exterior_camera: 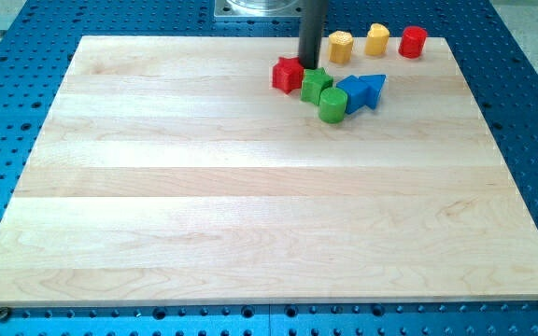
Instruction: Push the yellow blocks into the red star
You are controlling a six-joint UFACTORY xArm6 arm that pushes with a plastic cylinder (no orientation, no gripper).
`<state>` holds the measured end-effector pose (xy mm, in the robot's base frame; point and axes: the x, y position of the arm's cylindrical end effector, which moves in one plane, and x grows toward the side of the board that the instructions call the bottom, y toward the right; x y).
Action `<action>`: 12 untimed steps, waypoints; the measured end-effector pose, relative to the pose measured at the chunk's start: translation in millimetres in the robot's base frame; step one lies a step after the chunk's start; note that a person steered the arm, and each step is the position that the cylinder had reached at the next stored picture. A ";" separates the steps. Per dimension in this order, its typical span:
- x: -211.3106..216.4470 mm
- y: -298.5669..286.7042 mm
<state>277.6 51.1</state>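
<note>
Two yellow blocks point(341, 46) point(376, 39) sit right of my tip point(308, 64), which holds nothing beside the red star point(288, 74).

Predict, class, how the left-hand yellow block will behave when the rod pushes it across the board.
The yellow block looks squat and flat-based, so it should probably slide, not tip. The wooden board looks smooth, so drag seems low. Pushed off-centre by my tip, it may well spin before reaching the red star.
</note>
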 end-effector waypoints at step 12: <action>-85.5 165.6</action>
<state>192.0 216.7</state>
